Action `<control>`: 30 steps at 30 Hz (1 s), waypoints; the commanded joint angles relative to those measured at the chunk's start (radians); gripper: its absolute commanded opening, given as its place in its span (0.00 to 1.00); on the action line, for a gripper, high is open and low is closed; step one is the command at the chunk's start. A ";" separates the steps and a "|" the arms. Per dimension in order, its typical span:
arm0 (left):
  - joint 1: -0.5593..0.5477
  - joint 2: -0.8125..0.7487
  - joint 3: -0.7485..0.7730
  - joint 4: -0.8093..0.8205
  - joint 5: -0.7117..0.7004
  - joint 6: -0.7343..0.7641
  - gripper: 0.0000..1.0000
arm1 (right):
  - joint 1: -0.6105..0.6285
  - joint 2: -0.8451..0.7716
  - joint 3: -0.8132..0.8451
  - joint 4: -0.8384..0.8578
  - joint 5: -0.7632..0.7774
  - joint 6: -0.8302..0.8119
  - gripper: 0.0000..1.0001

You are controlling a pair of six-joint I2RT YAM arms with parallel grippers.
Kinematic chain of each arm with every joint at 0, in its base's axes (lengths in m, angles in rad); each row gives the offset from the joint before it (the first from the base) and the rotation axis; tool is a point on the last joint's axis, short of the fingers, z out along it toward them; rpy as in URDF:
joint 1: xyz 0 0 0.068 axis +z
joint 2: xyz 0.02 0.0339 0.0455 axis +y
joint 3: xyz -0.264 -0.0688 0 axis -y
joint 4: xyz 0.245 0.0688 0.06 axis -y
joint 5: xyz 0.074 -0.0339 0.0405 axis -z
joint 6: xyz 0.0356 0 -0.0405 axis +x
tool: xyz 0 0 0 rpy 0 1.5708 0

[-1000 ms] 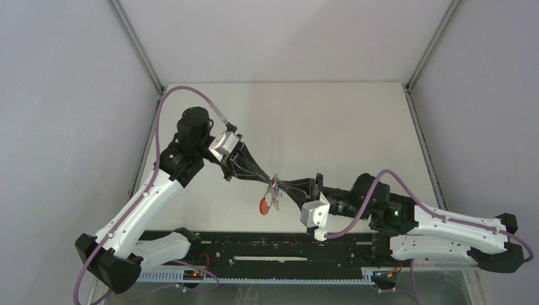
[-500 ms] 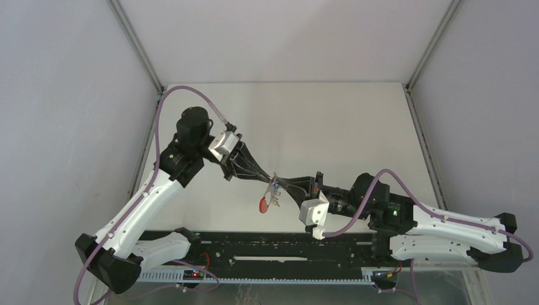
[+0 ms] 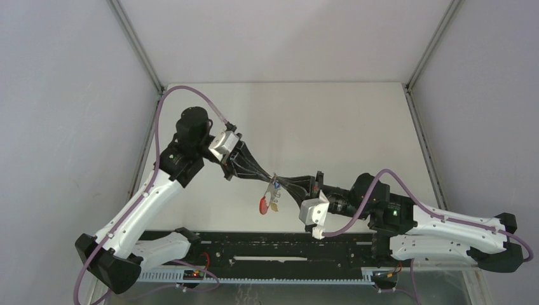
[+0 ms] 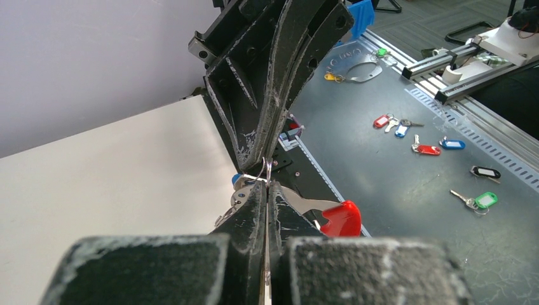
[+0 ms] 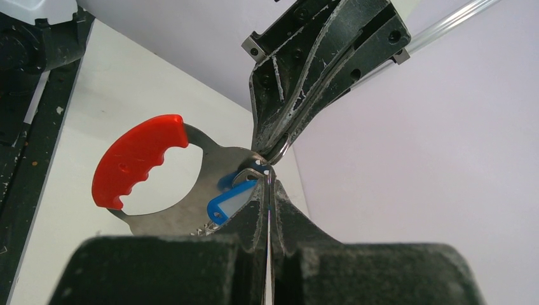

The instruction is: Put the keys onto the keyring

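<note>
The keyring (image 3: 272, 189) hangs in mid-air between both arms. It is a grey metal plate (image 5: 210, 168) with a red arc-shaped band (image 5: 136, 159), which also shows in the left wrist view (image 4: 340, 218). My left gripper (image 4: 267, 184) is shut, with a small wire ring (image 4: 267, 169) of the keyring rising from its tips. My right gripper (image 5: 269, 184) faces it tip to tip and is shut. The blue-tagged key (image 5: 230, 202) sticks out beside its left finger. A yellowish tag (image 3: 275, 206) dangles below the keyring. The exact pinch points are hidden by the fingers.
White table surface (image 3: 330, 133) lies under the arms, with grey walls on three sides. A black rail (image 3: 267, 244) runs along the near edge. Beyond it, a dark bench (image 4: 407, 190) carries several spare tagged keys (image 4: 427, 149).
The right wrist has edged slightly to the left toward the keyring. Both grips stay shut and the keyring hangs in the same place.
</note>
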 commanded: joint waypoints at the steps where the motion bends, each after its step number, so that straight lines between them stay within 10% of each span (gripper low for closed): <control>1: 0.000 -0.023 -0.023 0.039 0.002 -0.016 0.00 | 0.009 -0.002 -0.001 0.041 0.046 -0.016 0.00; 30: -0.002 -0.025 -0.046 0.064 -0.044 -0.021 0.00 | 0.005 0.003 -0.001 0.058 0.029 -0.013 0.00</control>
